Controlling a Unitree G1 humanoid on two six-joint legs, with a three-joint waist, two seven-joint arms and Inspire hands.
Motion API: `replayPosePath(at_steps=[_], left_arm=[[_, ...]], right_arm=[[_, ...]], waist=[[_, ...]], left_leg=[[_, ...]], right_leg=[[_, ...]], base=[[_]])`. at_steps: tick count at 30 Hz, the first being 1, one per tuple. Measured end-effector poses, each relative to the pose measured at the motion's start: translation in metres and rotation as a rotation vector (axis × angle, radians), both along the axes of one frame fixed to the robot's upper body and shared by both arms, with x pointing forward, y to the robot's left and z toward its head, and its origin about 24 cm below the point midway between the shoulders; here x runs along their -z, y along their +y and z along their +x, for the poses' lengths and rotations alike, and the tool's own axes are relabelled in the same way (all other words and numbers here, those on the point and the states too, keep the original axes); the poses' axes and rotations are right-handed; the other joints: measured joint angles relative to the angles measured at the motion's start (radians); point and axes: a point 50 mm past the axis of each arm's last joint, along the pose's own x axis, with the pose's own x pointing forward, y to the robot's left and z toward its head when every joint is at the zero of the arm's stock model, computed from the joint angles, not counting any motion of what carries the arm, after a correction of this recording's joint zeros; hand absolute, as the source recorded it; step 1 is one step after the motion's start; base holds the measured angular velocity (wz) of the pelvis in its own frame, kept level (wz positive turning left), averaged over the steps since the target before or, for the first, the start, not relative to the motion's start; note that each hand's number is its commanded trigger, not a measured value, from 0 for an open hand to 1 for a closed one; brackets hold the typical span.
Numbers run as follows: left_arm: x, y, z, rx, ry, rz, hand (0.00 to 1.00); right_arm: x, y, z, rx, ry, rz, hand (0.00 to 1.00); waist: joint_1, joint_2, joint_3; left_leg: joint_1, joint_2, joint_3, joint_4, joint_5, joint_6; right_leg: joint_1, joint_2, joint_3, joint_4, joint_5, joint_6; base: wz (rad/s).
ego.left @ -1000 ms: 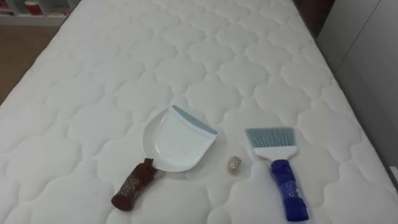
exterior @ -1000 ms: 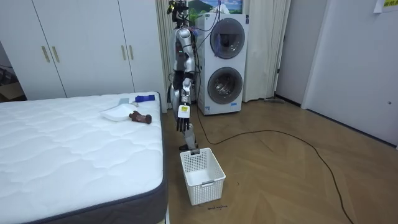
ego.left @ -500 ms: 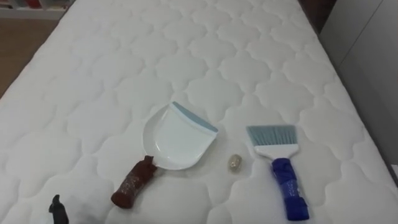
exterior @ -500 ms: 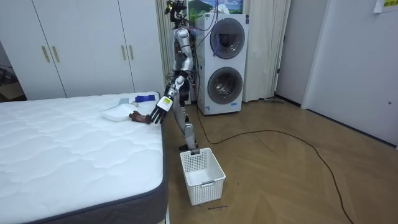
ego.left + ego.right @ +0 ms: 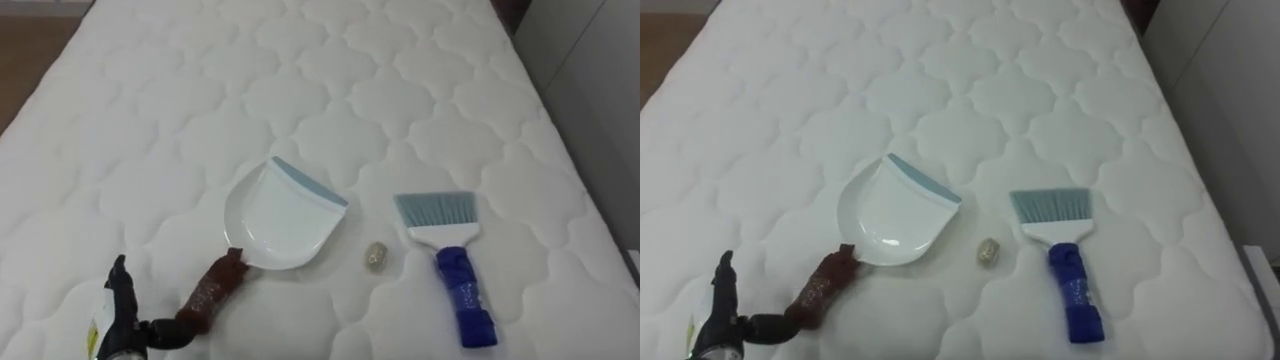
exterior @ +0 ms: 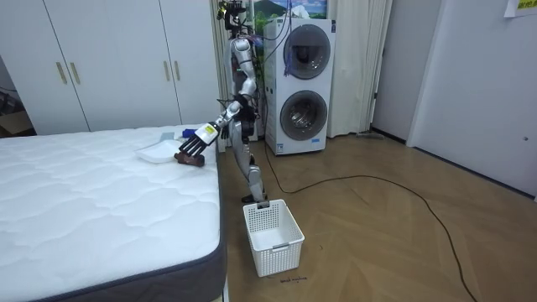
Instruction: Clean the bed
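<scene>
A white dustpan [image 5: 280, 218] with a brown handle [image 5: 212, 295] lies on the white quilted mattress [image 5: 330, 90]. To its right lies a brush [image 5: 455, 275] with pale blue bristles and a blue handle. A small beige scrap [image 5: 375, 257] sits between them. My left hand [image 5: 120, 320] comes in at the lower left, open, with one straight finger reaching the near end of the dustpan's handle. In the room view the left hand [image 6: 193, 144] reaches out nearly sideways just over that handle, at the bed's end where I stand.
A white plastic basket [image 6: 273, 235] stands on the wooden floor beside the bed, close to my feet. Two stacked washing machines [image 6: 302, 88] are behind me. White wardrobes [image 6: 117, 59] line the wall beyond the bed.
My left arm has swung up from my side and out over the bed; the hand has come into the eye view and reached the dustpan's handle. The head camera tipped slightly.
</scene>
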Motion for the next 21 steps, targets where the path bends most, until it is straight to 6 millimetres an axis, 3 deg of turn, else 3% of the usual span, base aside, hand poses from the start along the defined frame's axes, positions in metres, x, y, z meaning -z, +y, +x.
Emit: replayPosePath(at_steps=[6, 13, 21], left_arm=[[-0.005, -0.003, 0.015, 0.022, -0.031, -0.008, 0.00], [-0.004, -0.007, 0.030, 0.051, -0.010, -0.030, 0.00], [-0.004, -0.016, 0.048, 0.099, 0.015, -0.020, 0.00]], right_arm=[[0.001, -0.002, -0.004, 0.002, 0.039, -0.012, 0.00], [-0.001, -0.002, 0.011, -0.033, 0.034, -0.017, 0.00], [-0.002, 0.000, 0.028, -0.015, 0.008, -0.014, 0.00]], waist=[[-0.012, 0.009, 0.0038], [-0.023, 0.021, -0.0024], [-0.034, 0.022, 0.0012]], left_leg=[[-0.023, -0.001, 0.003, 0.020, 0.000, 0.000], [-0.092, 0.003, 0.026, 0.042, 0.005, 0.002], [-0.170, 0.009, 0.028, 0.069, 0.005, 0.002]], right_leg=[[-0.025, -0.002, -0.001, 0.021, 0.000, 0.000], [-0.105, -0.004, 0.001, 0.057, 0.002, -0.002], [-0.177, -0.007, -0.017, 0.084, 0.003, -0.002]], base=[[-0.01], [-0.05], [0.03]])
